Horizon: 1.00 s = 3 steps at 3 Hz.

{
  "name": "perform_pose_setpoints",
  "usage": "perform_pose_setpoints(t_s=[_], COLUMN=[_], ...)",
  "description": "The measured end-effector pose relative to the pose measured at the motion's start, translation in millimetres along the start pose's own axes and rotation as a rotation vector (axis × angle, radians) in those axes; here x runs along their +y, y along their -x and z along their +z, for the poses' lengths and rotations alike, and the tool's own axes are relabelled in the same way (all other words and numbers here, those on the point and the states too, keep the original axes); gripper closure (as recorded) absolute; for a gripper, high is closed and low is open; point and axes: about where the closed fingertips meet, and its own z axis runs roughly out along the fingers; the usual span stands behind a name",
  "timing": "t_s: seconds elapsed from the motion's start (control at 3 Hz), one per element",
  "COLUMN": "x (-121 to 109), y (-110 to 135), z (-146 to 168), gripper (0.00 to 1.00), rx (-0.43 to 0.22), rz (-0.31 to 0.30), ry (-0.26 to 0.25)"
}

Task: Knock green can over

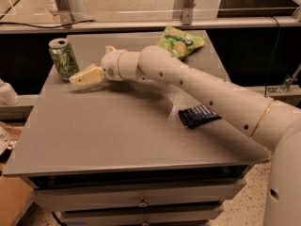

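The grey desk (pixel 94 135) is carrying everything. The white arm (pixel 211 98) is reaching across it from the right toward the far left corner. A green snack bag (pixel 181 41) is lying at the far edge, and a dark packet (pixel 198 115) is sitting beside the arm. The green can (pixel 63 58) is standing upright near the far left corner. The gripper (pixel 77 79) is pointing at the can's base, just beside it, with its jaws open and empty.

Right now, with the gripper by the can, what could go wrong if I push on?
The green can stands upright near the edge of the table; an outward push may send it off. The gripper sits low by the can's base, so it might slide the can rather than tip it. The arm passes close to the dark packet and could drag it.
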Motion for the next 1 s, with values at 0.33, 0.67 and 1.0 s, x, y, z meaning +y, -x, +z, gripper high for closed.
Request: perform_pose_setpoints(t_s=[0.33,0.67,1.0], x=[1,2,11], y=[0,1,27], z=[-1,-1,15], gripper=[0.0,0.0,0.0], rx=[-0.009,-0.01,-0.086], rz=[0.005,0.006,0.009], ry=[0.001,0.002,0.04])
